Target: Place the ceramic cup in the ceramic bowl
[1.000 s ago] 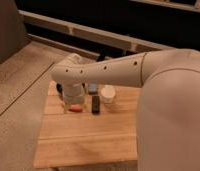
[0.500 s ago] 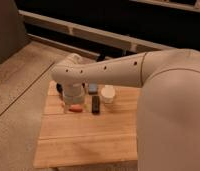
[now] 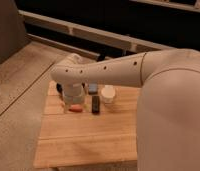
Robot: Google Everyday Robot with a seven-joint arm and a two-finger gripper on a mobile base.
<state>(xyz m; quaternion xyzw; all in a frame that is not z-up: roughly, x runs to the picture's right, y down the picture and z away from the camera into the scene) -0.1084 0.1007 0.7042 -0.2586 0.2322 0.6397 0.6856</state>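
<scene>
Ceramic cup stands upright on wooden surface, near far edge, w/ nothing gripping it. Black bar lies just beside cup, front-left of it. Small blue-grey block sits left of cup, close. End effector hangs further left of cup, past bar & block, well above surface; fingers apart, clear of cup. Small orange item lies left of cup beyond bar, right below end effector. White arm spans across above cup, running from robot body on cup's right to end effector.
</scene>
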